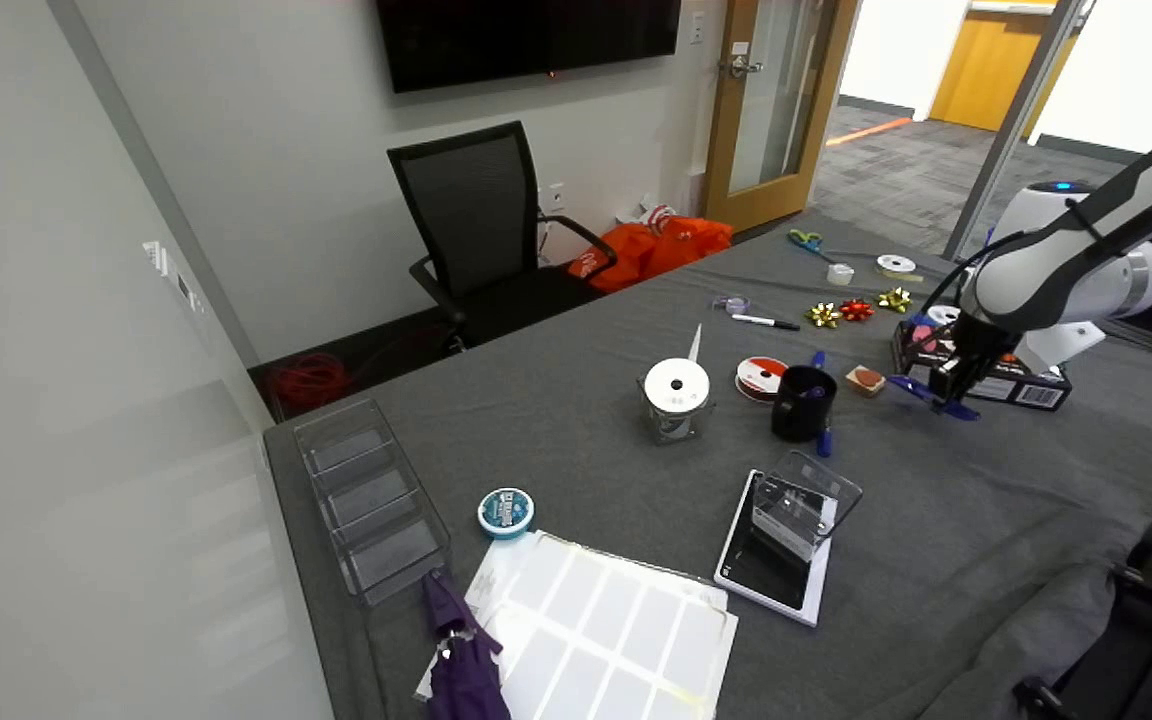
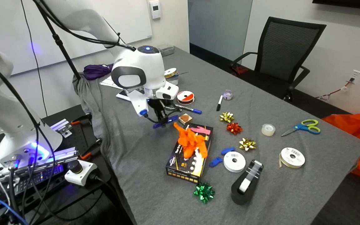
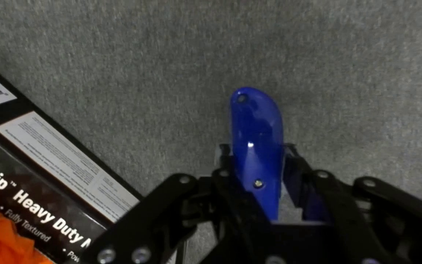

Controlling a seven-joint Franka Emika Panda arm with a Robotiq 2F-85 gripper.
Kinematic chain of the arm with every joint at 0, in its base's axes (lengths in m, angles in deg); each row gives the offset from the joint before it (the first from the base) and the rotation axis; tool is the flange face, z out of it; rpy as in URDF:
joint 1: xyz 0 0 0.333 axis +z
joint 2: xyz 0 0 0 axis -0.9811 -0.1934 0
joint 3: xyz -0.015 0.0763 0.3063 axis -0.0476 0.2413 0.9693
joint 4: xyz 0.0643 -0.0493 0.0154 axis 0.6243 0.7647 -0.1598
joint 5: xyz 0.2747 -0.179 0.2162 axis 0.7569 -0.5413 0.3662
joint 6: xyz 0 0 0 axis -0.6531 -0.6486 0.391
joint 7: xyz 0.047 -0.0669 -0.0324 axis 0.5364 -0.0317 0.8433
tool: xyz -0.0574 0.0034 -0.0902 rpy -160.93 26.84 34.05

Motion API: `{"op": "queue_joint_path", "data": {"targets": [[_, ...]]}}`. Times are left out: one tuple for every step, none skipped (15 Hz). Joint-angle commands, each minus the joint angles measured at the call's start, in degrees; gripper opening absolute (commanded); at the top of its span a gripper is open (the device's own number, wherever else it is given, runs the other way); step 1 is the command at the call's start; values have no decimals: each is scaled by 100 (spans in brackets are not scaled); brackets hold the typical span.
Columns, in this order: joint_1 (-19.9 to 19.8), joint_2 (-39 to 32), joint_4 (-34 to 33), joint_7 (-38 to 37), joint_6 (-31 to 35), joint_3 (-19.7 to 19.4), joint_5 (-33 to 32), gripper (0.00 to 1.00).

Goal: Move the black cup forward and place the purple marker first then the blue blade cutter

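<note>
My gripper (image 3: 256, 149) has its two fingers pressed against the sides of the blue blade cutter (image 3: 255, 121), whose rounded end points ahead. In both exterior views the cutter (image 1: 908, 387) sticks out on either side of the gripper (image 2: 163, 121), low over the cloth; whether it touches the cloth I cannot tell. The black cup (image 1: 794, 410) stands upright on the table, beyond the small wooden block from my gripper. Inside its mouth a small purple-blue end shows, perhaps the purple marker (image 1: 815, 393). My arm mostly hides the cup in an exterior view.
Close to the gripper lies a black glove box (image 2: 184, 170) with orange gloves on top. A wooden stamp block (image 1: 865, 380) sits between gripper and cup. A blue-ended marker (image 1: 825, 442) lies against the cup, near a red ribbon spool (image 1: 761, 378) and a tablet (image 1: 766, 575).
</note>
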Motion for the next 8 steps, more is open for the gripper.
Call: {"op": "queue_joint_path", "data": {"targets": [[-38, 523, 274, 310, -386, 140, 335, 11], [-19, 624, 291, 354, -502, 176, 467, 11], [17, 704, 314, 376, -582, 188, 575, 11], [48, 786, 329, 413, -695, 223, 728, 11], [137, 856, 349, 330, -803, 227, 818, 11], [238, 929, 354, 226, -935, 219, 881, 11], [393, 1009, 342, 8, -1132, 184, 864, 11], [553, 1103, 324, -229, -1349, 147, 812, 11]]}}
